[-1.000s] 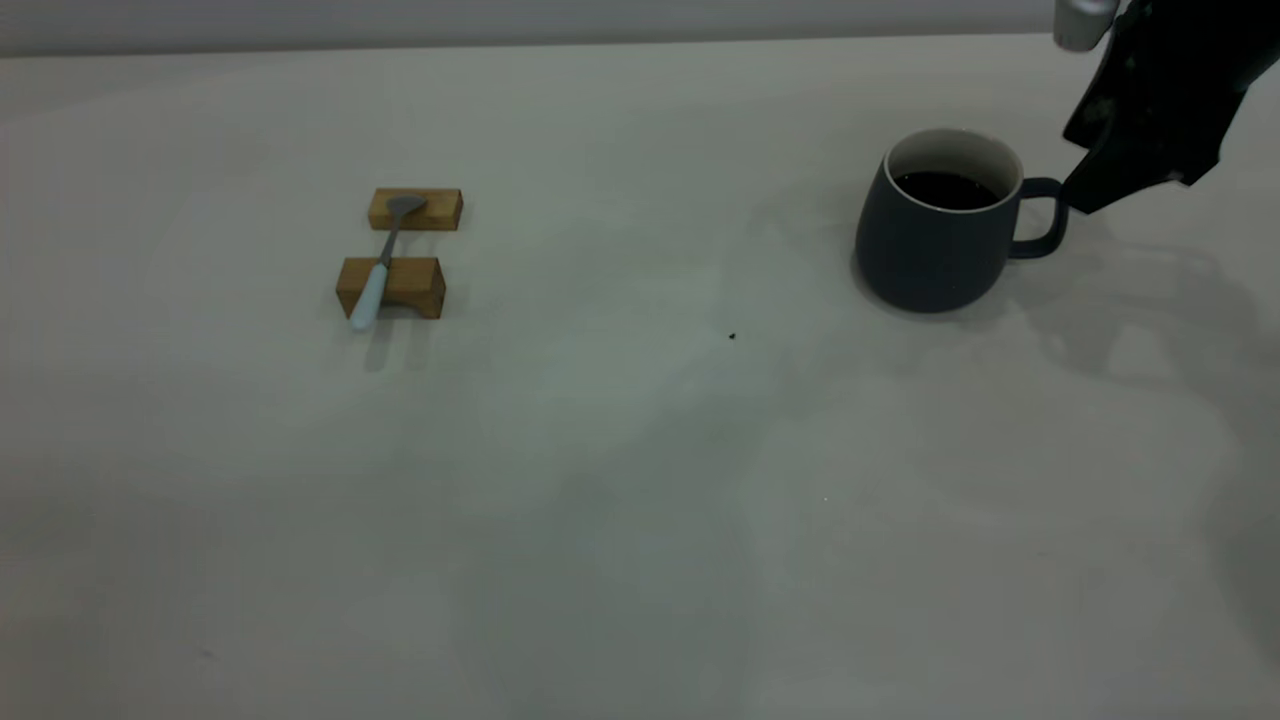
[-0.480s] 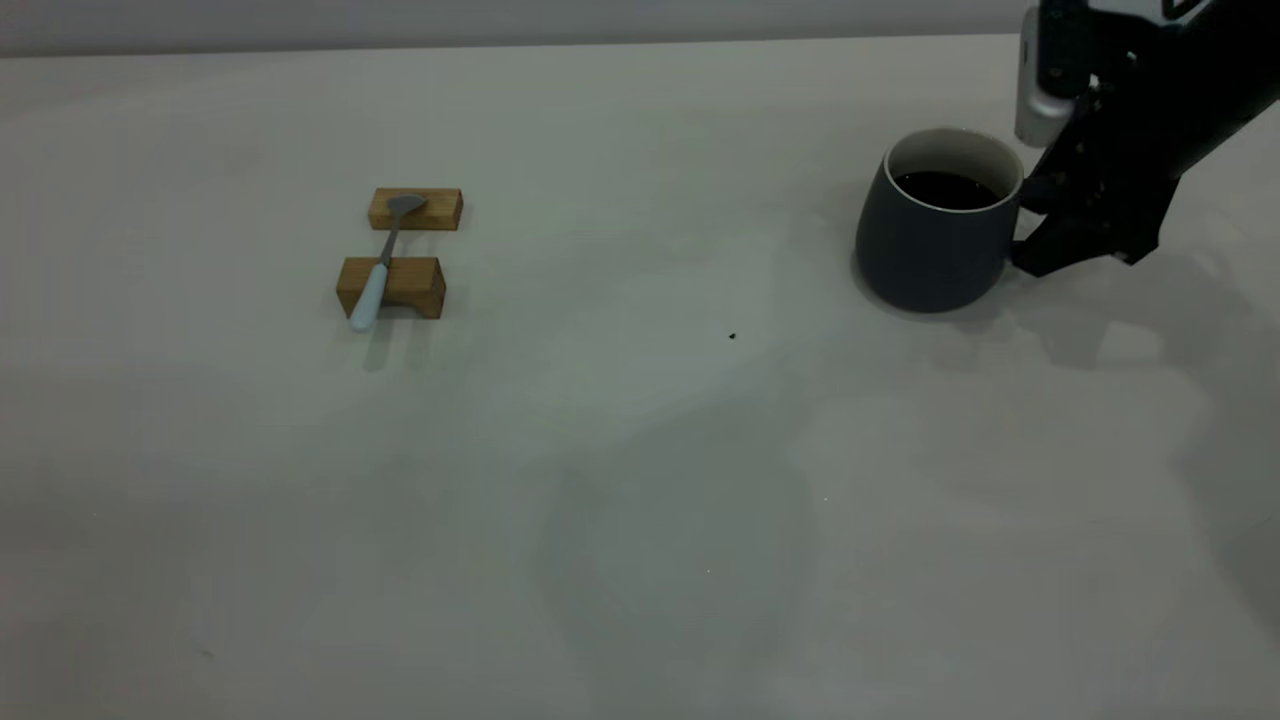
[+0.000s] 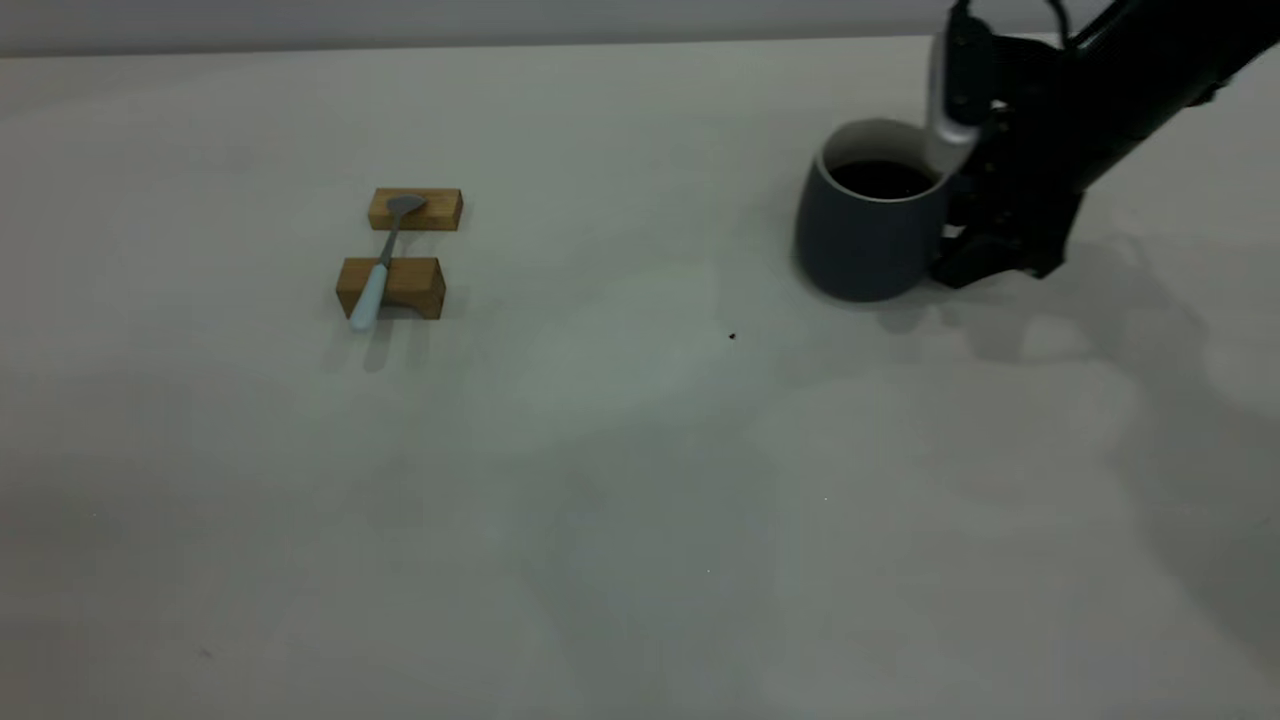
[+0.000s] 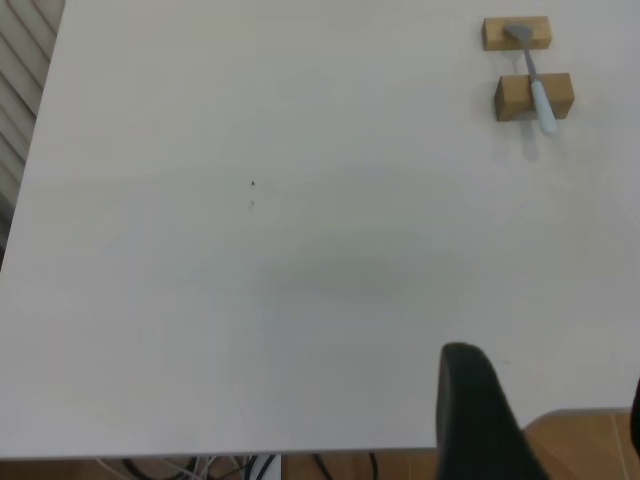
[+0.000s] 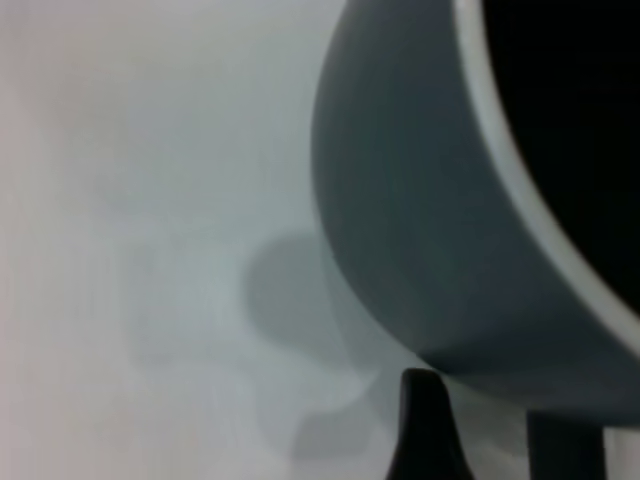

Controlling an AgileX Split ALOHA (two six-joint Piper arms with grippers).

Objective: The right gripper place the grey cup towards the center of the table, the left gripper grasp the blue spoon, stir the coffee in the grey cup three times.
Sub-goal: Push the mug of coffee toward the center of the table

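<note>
Moved toward the middle since a moment ago, the right end effector is still open at the grey cup's handle at 1 o'clock on the counter. Coffee fills it. The blue spoon lies across two wooden blocks at 10 o'clock; the left end effector holds still, partly open.

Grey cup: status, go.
Right gripper at grey cup handle side, cup off-center. Left gripper parked. Blue spoon on wooden blocks. Path clear.

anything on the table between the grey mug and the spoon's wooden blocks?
Almost bare. In the exterior view, only a tiny dark speck lies on the off-white table between the dark grey mug and the two brown wooden blocks.
</note>
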